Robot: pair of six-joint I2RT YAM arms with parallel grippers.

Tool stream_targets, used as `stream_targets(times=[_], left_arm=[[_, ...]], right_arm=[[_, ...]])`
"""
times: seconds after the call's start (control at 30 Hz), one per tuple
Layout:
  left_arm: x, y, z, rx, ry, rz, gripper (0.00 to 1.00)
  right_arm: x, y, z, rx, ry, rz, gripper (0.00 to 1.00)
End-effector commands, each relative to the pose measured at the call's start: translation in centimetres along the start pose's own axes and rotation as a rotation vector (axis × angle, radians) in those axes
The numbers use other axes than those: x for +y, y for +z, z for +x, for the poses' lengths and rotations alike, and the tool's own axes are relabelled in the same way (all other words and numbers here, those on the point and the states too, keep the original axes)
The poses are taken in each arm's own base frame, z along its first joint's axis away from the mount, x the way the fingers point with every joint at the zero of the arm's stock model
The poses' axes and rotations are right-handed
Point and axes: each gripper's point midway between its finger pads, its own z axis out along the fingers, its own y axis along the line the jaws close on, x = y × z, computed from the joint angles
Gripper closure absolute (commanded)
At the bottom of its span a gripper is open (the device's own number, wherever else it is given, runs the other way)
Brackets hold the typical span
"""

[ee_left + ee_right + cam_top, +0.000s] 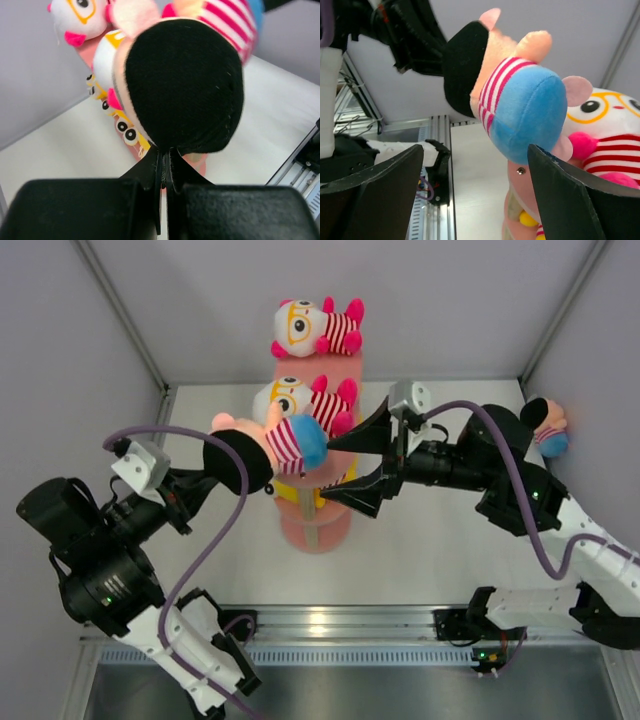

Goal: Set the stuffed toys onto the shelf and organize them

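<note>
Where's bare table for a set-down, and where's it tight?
Free: table between shelf base and right arm's base; also left-front of shelf. Tight: at the shelf, where left gripper, black-haired doll and open right gripper meet.

no readable text, labels, brands or numbers anywhere

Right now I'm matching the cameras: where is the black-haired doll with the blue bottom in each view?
Top external: the doll at centre-left, beside the pink shelf.
Left wrist: doll fills the middle, black head nearest.
Right wrist: doll upper middle, blue end nearest.
Shared landmark: the pink shelf.
</note>
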Motion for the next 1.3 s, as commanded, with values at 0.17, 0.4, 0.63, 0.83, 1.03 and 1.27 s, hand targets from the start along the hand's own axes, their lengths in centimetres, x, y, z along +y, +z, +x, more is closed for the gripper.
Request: stream_targets(times=[0.17,0.4,0.63,0.83,1.03,1.27], left_arm=[[-7.3,-0.7,-1.9,-0.106,0.122,0.261,1.0],[-8.7,-1.2,-1.5,-0.111,0.142,0.299,1.0],[-8.7,-1.1,-1.3,-0.112,0.14,0.3,1.0],[-8.5,-1.1,-0.9,-0.113,0.128,0.307,1.0],[-7.9,-1.0,-0.6,-0.112,0.111,0.306,1.0],[-7.0,-0.7,-0.1,-0.096,0.091,0.275,0.52]], right_arm=[[-0.3,-2.5,-4.8,0.065,-0.083,0.09,0.03],[-2.2,0.4,-6.0,0.087,0.005,0.14,0.01],[-3.0,3.0,-3.8,0.13,0.139,0.131,0.01],[-4.4,3.4,-1.6,0.191,0.165,0.177,0.16],[-2.4,2.3,-1.1,0.189,0.132,0.08,1.0],[0.5,-3.0,-2.1,0.115,0.033,0.04,1.0]])
